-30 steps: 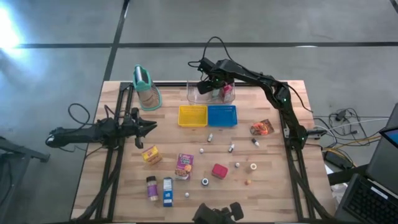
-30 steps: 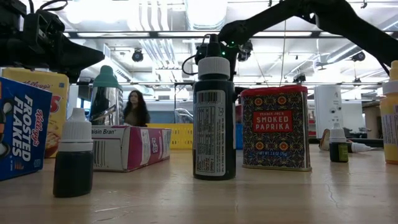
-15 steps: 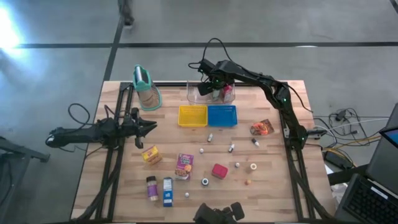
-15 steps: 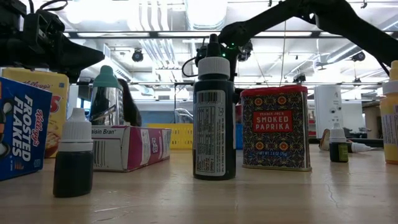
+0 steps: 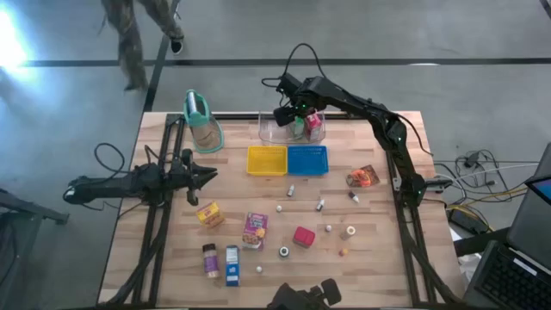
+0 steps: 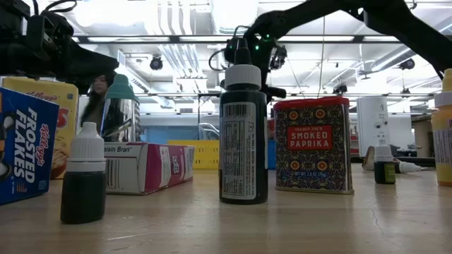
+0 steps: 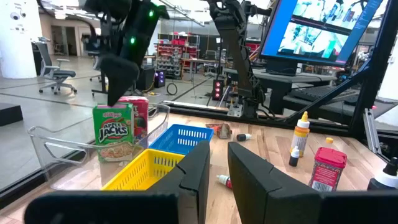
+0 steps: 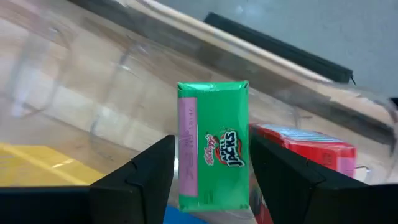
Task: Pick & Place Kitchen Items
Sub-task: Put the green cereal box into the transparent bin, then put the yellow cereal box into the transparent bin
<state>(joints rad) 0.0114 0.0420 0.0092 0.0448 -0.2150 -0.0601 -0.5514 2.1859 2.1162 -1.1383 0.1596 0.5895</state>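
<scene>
Standing upright in the clear plastic bin (image 5: 274, 131) near the top centre of the high view is a small green Apple Jacks cereal carton (image 8: 213, 146), glossy, with a pink side panel and red-and-white lettering on its face; a red and pink carton (image 8: 305, 151) leans just beside it inside the same bin. In the right wrist view the right gripper (image 8: 213, 180) hangs above the green carton with its dark fingers spread wider than the box, one on each side, and no contact shows. The left wrist view shows the same green carton (image 7: 114, 132) against the bin's near wall, with a yellow mesh square tray (image 7: 144, 171) and a blue mesh square tray (image 7: 181, 137) beside the bin. Lower on the wooden desk (image 5: 379, 258) lie other kitchen items: a yellow carton (image 5: 209, 214), a pink and yellow carton (image 5: 255, 229), a blue carton (image 5: 232, 264), a red block (image 5: 303, 236) and an orange pouch (image 5: 362, 176), with tiny white and silver pieces scattered between them. At the left of the high view the left gripper (image 5: 211, 175) is held high over the desk, its fingers drawn narrow with only a slim gap and nothing between them.
</scene>
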